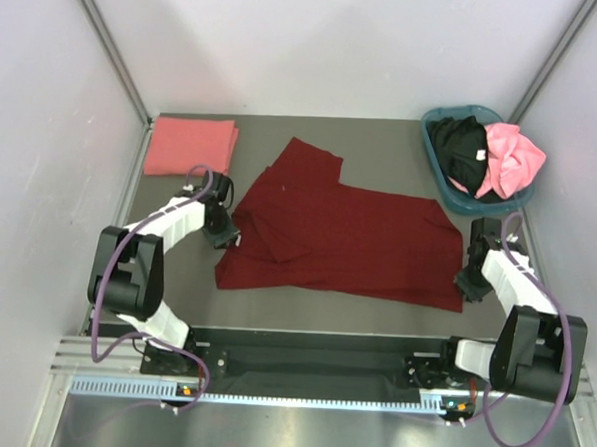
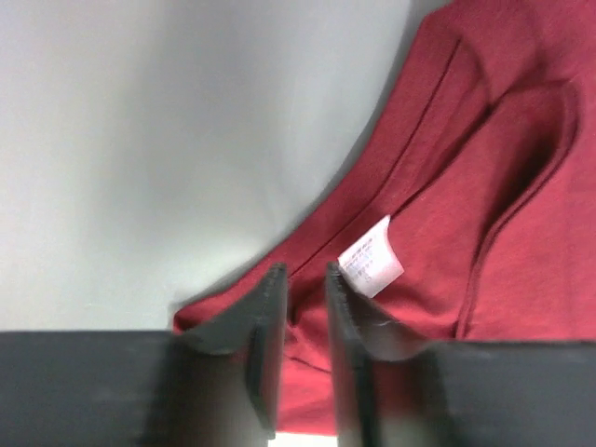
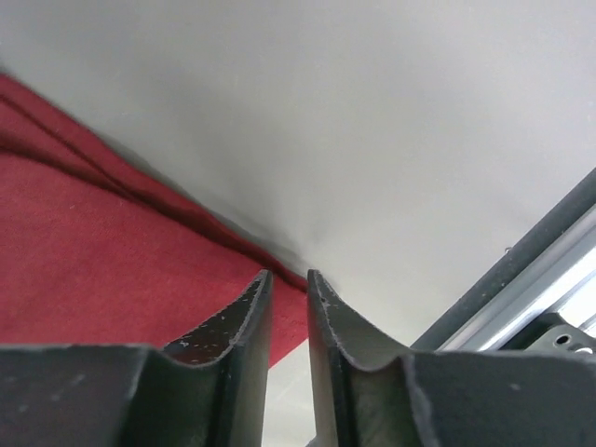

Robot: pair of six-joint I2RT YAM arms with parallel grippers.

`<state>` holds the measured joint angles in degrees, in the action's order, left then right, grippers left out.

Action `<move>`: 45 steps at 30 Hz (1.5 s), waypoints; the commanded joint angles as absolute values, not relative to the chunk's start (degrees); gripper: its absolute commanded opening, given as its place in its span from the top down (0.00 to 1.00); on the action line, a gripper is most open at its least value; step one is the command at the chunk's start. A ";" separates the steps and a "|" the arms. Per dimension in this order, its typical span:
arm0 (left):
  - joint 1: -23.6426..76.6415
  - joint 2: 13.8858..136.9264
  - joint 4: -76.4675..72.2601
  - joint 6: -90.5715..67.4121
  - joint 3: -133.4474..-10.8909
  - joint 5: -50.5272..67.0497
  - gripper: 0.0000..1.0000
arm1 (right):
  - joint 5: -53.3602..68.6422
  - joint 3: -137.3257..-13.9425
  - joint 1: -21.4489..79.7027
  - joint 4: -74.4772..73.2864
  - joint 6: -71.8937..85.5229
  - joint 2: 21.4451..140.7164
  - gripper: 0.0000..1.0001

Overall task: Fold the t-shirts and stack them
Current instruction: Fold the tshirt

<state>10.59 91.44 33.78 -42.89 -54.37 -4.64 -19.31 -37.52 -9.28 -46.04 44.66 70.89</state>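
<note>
Lying folded at the far left corner of the bench (image 1: pixel 382 153), a salmon-pink t-shirt (image 1: pixel 190 146) appears to be the only finished piece of the job. The dark maroon t-shirt (image 1: pixel 338 231) sprawls across the centre, partly doubled over but not yet a neat packet. The left end effector (image 1: pixel 222 237) sits at the maroon shirt's left edge, near its white label (image 2: pixel 371 256). The right end effector (image 1: pixel 470 284) sits at the shirt's near right corner. Both show jaws a narrow slit apart at the cloth's edge, and whether either pinches fabric cannot be told. At the far right, the black t-shirt (image 1: pixel 460 147) and the bright pink t-shirt (image 1: pixel 512 160) lie crumpled in the teal basket (image 1: pixel 429 150). By the look of it, three shirts are left to fold and stack.
</note>
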 commanded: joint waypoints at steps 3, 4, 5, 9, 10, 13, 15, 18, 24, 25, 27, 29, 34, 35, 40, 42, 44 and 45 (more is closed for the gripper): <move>10.37 87.38 35.77 -39.47 -59.76 -7.65 0.62 | -16.09 -41.82 -8.18 -47.20 40.00 65.75 0.72; 10.37 86.84 35.86 -38.94 -60.46 -7.65 0.56 | -14.69 -42.53 -7.56 -47.28 39.64 64.26 0.71; 10.46 86.31 35.69 -37.89 -61.51 -6.69 0.55 | -13.89 -43.06 -6.34 -47.20 38.77 63.64 0.69; 10.55 86.31 30.52 -37.70 -61.27 4.46 0.55 | -9.68 -45.43 -1.68 -44.75 37.27 61.26 0.65; 10.63 86.48 29.11 -38.31 -60.56 6.31 0.55 | -8.62 -45.79 -0.54 -44.21 37.09 60.65 0.65; 11.34 87.62 25.24 -42.00 -57.58 9.66 0.55 | -8.70 -46.58 5.87 -42.02 36.74 58.90 0.62; 11.69 89.11 24.09 -42.89 -57.48 9.67 0.55 | -8.88 -47.02 9.83 -40.70 36.04 58.28 0.61; 11.69 91.66 22.77 -44.29 -58.71 10.19 0.55 | -7.21 -48.07 16.06 -37.10 33.14 59.58 0.61; 11.78 95.96 23.28 -45.44 -62.48 8.97 0.55 | -9.21 -54.30 34.78 -29.45 29.62 69.24 0.58; 11.69 96.50 23.73 -45.27 -63.36 7.66 0.55 | -10.45 -55.53 36.98 -29.10 29.45 72.30 0.57; 11.69 97.73 24.52 -45.18 -63.98 6.69 0.54 | -13.34 -59.21 42.00 -29.27 29.53 75.31 0.57; 11.69 98.26 23.91 -45.18 -64.16 6.50 0.54 | -14.15 -61.08 45.07 -29.53 29.88 78.74 0.57; 11.69 99.05 23.11 -45.62 -64.95 5.10 0.55 | -15.56 -61.88 48.16 -28.57 31.20 81.74 0.57; 11.69 99.49 23.38 -45.44 -65.39 4.75 0.55 | -15.47 -61.44 48.34 -28.39 31.29 81.74 0.57; 11.69 101.69 23.64 -46.14 -66.18 4.83 0.59 | -16.34 -59.42 48.34 -27.95 31.82 80.60 0.57; 11.69 102.13 23.12 -46.32 -66.27 4.92 0.60 | -16.52 -59.15 48.51 -27.95 31.82 80.25 0.57; 11.78 102.39 23.20 -46.41 -66.80 4.75 0.61 | -16.87 -59.24 48.34 -27.86 31.64 80.07 0.57; 11.69 102.74 23.29 -46.41 -67.06 4.57 0.62 | -16.70 -59.33 48.43 -27.77 31.47 80.07 0.57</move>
<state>11.64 102.32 24.95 -45.30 -64.62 5.08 -14.94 -59.48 47.68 -29.61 31.29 81.80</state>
